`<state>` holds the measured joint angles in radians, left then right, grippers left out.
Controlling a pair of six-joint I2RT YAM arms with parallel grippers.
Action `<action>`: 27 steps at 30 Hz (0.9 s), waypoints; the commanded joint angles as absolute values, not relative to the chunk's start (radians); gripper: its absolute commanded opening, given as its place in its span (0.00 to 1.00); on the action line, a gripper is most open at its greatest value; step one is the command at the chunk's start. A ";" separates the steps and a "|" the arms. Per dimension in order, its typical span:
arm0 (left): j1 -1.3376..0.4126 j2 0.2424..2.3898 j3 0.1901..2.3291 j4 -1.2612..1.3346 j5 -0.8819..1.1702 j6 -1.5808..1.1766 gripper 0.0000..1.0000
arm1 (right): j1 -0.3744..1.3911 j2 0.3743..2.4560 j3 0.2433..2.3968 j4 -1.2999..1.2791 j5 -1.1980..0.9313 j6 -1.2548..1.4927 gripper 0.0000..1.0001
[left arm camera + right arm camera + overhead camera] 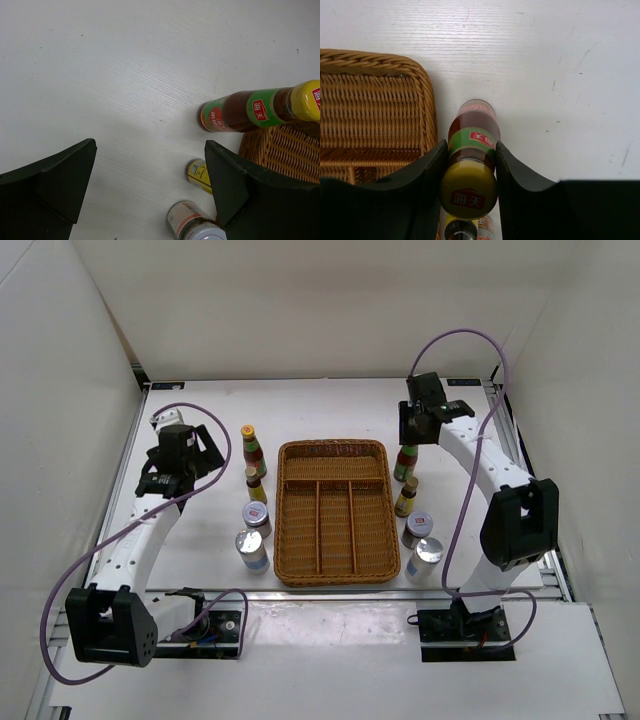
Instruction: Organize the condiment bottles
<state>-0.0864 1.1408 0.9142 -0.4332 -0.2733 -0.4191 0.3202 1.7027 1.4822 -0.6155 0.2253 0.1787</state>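
Tall brown bottle (471, 120), green neck band, yellow cap, right tool (471, 150) clamped on it, left tool (150, 145) apart

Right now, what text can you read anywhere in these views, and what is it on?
"海天": red badge on the yellow cap of the right tall bottle, between the right fingers.
"海天", sideways: neck badge of the left tall bottle.
Too blurred or small: both red body labels, the small bottle print, the jars labels.
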 commanded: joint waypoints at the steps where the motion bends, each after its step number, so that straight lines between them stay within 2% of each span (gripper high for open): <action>1: -0.083 1.134 0.953 -0.425 -0.267 -0.416 1.00 | 0.394 1.658 1.595 -0.612 0.403 0.151 0.12; 5: -0.083 1.144 0.953 -0.425 -0.258 -0.416 1.00 | 0.491 1.635 1.678 -0.612 0.494 0.098 0.03; 11: -0.083 1.154 0.962 -0.425 -0.249 -0.416 1.00 | 0.570 1.660 1.767 -0.603 0.505 0.089 0.03; 18: -0.083 1.154 0.962 -0.425 -0.249 -0.416 1.00 | 0.592 1.715 1.753 -0.584 0.477 0.121 0.02; 27: -0.083 1.163 0.962 -0.425 -0.238 -0.416 1.00 | 0.592 1.746 1.623 -0.380 0.344 0.146 0.01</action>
<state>-0.0864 1.1675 0.9249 -0.4335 -0.2550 -0.4191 0.5930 1.7409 1.6344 -0.5182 0.3935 0.1215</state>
